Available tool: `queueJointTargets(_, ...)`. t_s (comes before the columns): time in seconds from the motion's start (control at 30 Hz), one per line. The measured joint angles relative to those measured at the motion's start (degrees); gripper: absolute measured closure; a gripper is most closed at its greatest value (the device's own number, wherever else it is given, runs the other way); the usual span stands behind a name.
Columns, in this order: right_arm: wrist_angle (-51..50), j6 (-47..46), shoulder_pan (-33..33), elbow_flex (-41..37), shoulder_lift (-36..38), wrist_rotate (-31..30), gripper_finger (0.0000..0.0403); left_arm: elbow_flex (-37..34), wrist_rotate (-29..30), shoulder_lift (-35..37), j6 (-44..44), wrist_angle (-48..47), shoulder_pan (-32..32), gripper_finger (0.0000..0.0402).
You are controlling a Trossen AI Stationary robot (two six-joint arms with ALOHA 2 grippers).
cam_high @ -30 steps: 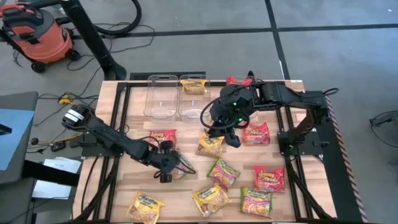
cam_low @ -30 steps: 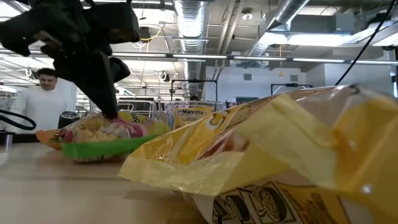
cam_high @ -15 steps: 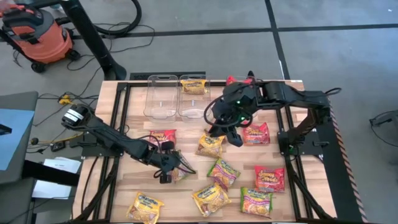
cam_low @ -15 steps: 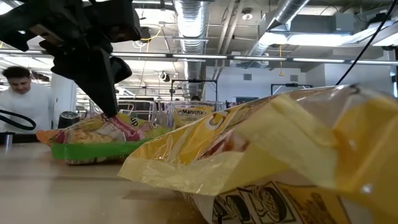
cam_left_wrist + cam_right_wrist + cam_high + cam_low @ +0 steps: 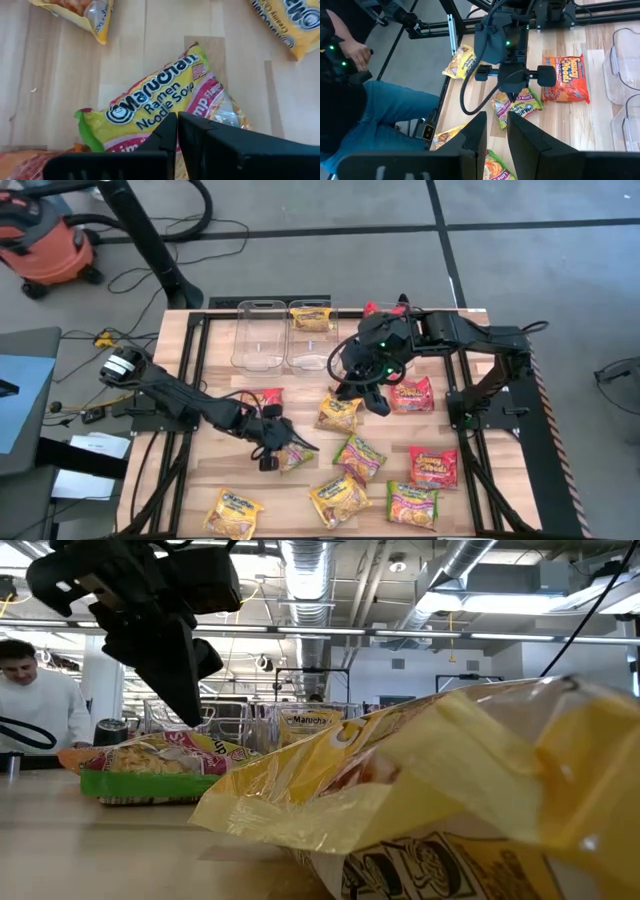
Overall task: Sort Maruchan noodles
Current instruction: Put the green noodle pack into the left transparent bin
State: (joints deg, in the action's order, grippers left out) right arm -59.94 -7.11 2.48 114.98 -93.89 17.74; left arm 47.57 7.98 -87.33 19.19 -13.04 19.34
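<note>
The wooden worktop (image 5: 180, 480) sits inside a black metal frame, with the two dark arms reaching in from either side. Beyond it, a person (image 5: 35, 700) in a white top stands at the far left of the low view, and an orange shop vacuum (image 5: 55, 245) sits on the floor off the far left corner.

Two clear bins (image 5: 285, 335) stand side by side at the far edge of the worktop; the right-hand one holds a yellow packet (image 5: 312, 318).

The noodle packets (image 5: 385, 460) lie scattered over the near half of the worktop: yellow ones along the near edge and in the middle, red-orange ones on the right and beside the left arm, green-and-pink ones between them.

The left tool (image 5: 272, 447) is low over the worktop, left of centre, right at a green-and-pink packet (image 5: 165, 107) that lies flat on the wood. Its fingers (image 5: 167, 135) are pressed shut, tips meeting over the packet's middle; whether they pinch the wrapper I cannot tell.

The right tool (image 5: 372, 395) hangs above the middle of the worktop, near the bins, over a yellow packet (image 5: 338, 413). Its fingers (image 5: 477, 132) stand a narrow gap apart with nothing between them.
</note>
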Motion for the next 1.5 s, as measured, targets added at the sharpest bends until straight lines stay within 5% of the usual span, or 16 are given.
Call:
queueJointTargets(0.27,0.0,0.02,0.0,0.0,0.0,0.0,0.0301,0.02,-12.57,0.04,1.13,1.53,-4.13,0.0354)
queueJointTargets(0.43,0.0,0.06,0.0,0.0,0.0,0.0,0.0301,0.04,-13.76,0.04,6.82,6.89,-5.84,0.0299)
queueJointTargets(0.63,-0.03,0.07,0.0,0.0,0.0,0.0,0.0301,0.09,-12.48,0.04,11.12,3.76,-5.98,0.0264)
queueJointTargets(0.93,-0.04,0.28,0.0,0.0,0.0,0.0,0.0301,0.07,-4.41,0.04,6.88,0.92,-1.57,0.0264)
queueJointTargets(1.5,-0.7,0.09,0.02,0.0,0.0,0.02,0.0301,0.22,-0.75,-5.57,5.85,-0.53,-0.86,0.0266)
